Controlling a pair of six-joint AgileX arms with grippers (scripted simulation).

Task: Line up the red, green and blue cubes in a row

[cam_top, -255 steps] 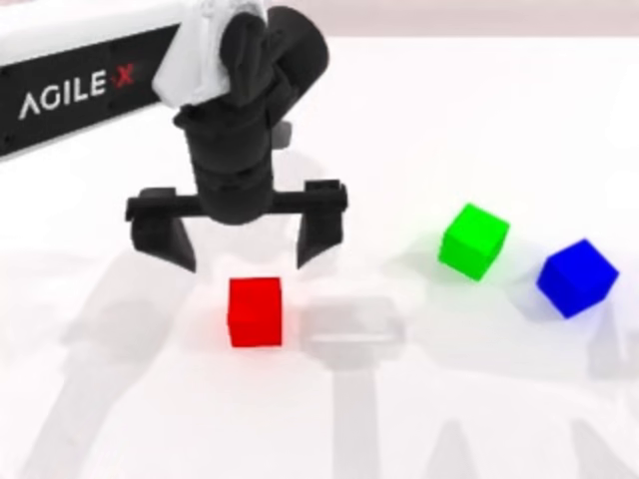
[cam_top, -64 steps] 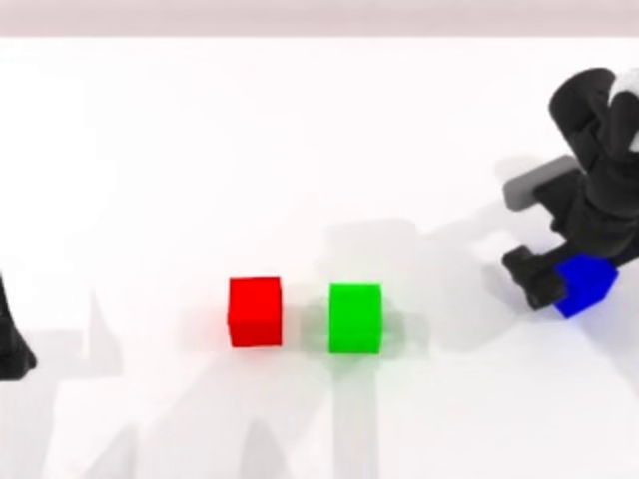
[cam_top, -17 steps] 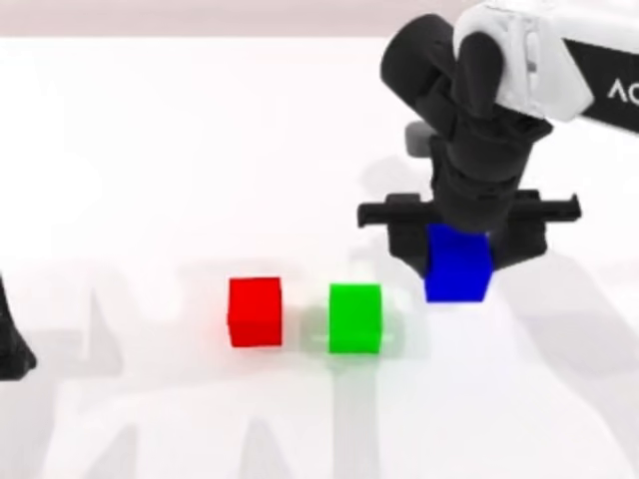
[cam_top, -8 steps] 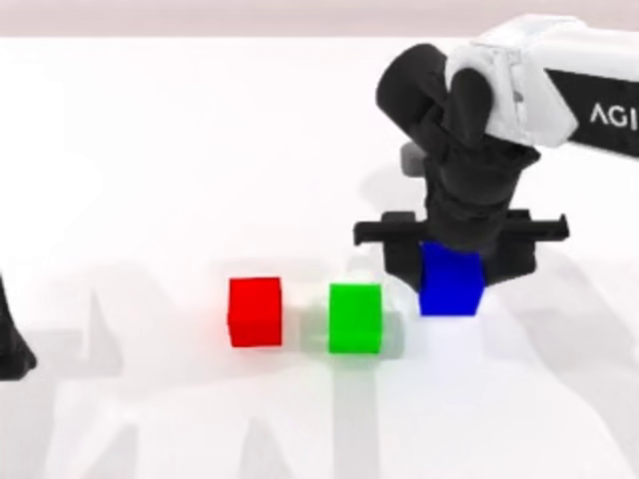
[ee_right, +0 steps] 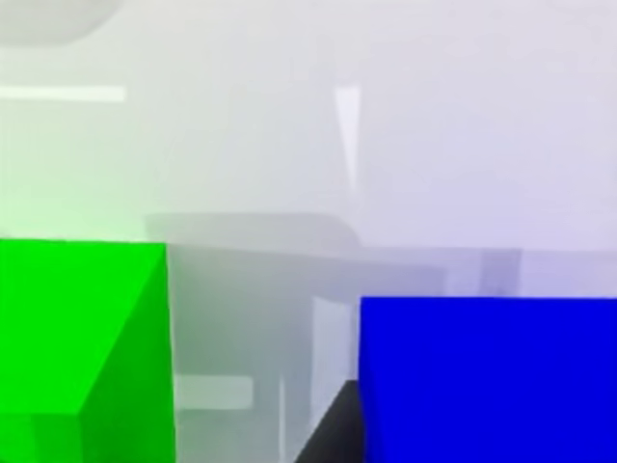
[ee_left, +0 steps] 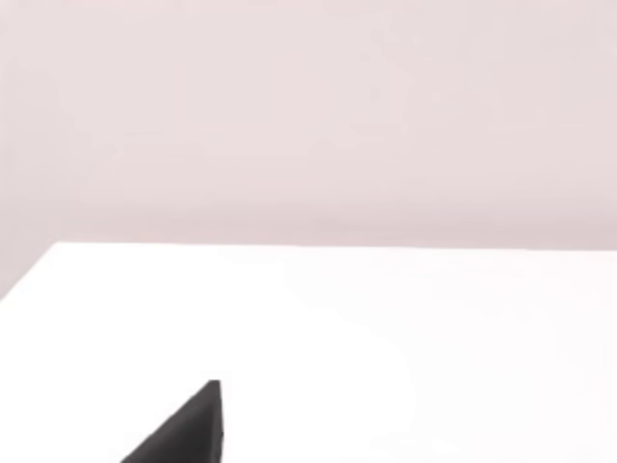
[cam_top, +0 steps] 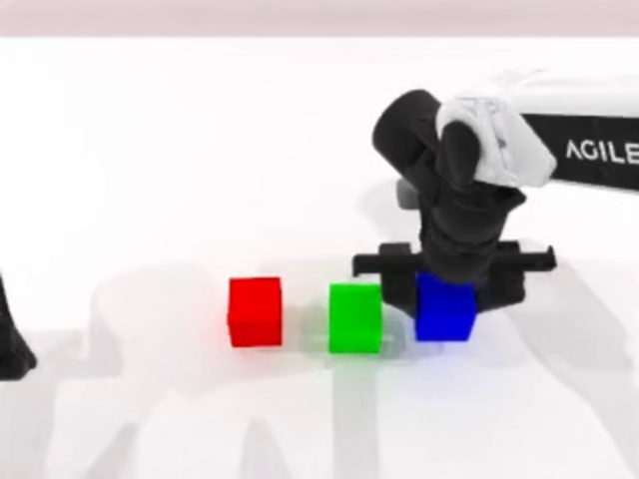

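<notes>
Red cube (cam_top: 255, 311): a small, smooth, plain block with flat sides and sharp corners. It sat on the white table (cam_top: 200, 150), at the left end of the row.
Green cube (cam_top: 355, 317): the same shape and look, bright green. It sat just to the right of the red one, with a small gap between them.
Blue cube (cam_top: 444, 308): the same shape, deep blue. It was just to the right of the green one, apart from it, and about level with the other two. I could not tell if it touched the table.
Right gripper (cam_top: 446, 291): black and chunky, on a white and black arm that came in from the right. Its two fingers pinched the blue cube from both sides.
Left gripper (cam_top: 10, 344): only a dark bit showed at the far left edge of the table. I could not tell how its fingers were set.
Table: flat, smooth and white, with soft grey shadows.
</notes>
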